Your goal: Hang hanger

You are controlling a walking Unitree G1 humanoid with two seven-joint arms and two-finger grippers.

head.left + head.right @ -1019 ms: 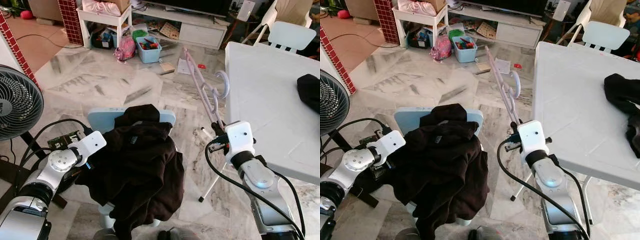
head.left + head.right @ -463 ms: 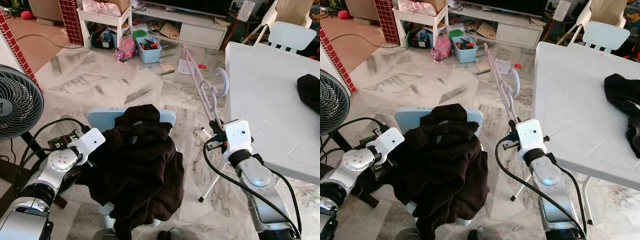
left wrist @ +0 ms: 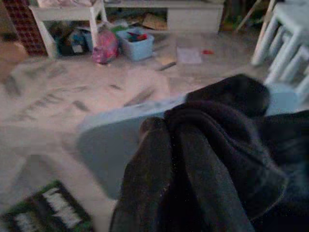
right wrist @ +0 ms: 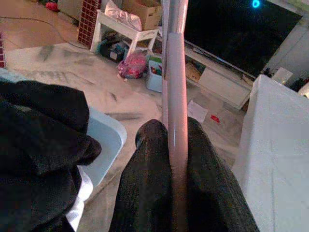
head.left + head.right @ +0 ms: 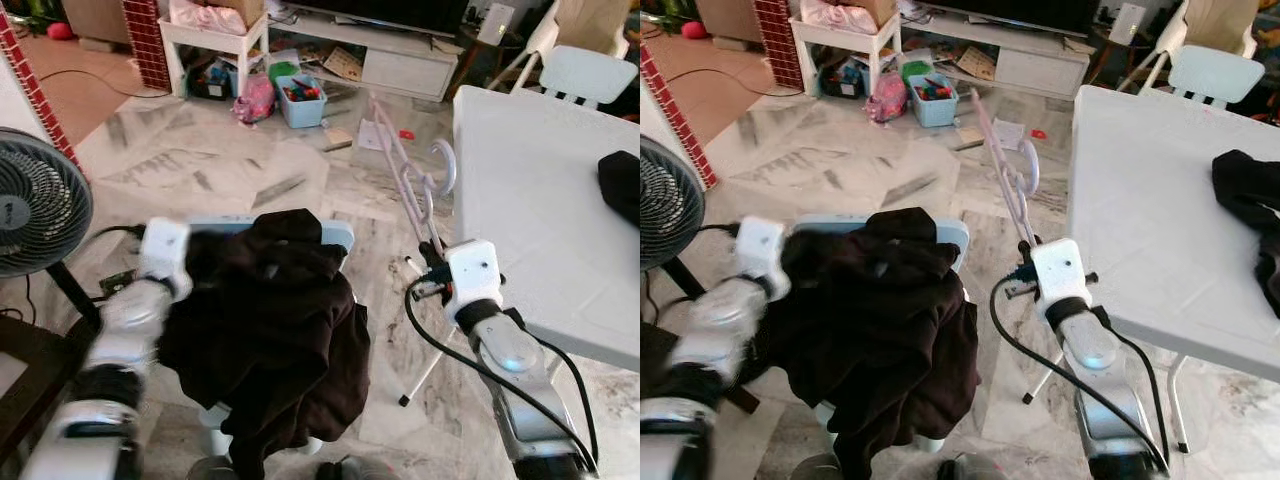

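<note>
My right gripper [image 5: 430, 262] is shut on the lower end of a pale pink hanger [image 5: 405, 175]. The hanger slants up and away from it, with its hook [image 5: 446, 166] close to the white table's edge. Along the right wrist, the hanger's bar [image 4: 174, 111] runs straight out between the two black fingers [image 4: 145, 183]. A dark garment [image 5: 280, 320] is draped over a light blue chair [image 5: 215, 232] in front of me. My left gripper [image 5: 192, 262] is pressed against the garment's upper left side, and the arm is blurred. Close up, the dark cloth [image 3: 217, 159] bunches over the chair back [image 3: 106, 140].
A white table [image 5: 520, 200] stands on the right with a black cloth [image 5: 622, 180] on it. A fan [image 5: 35, 200] is at the left. Further off are a white chair [image 5: 585, 75], a blue toy bin [image 5: 300, 100], a low white shelf [image 5: 400, 65] and marble floor.
My left arm has swung upward along the garment's left side, near the chair back's top. The right gripper and the hanger have barely moved.
</note>
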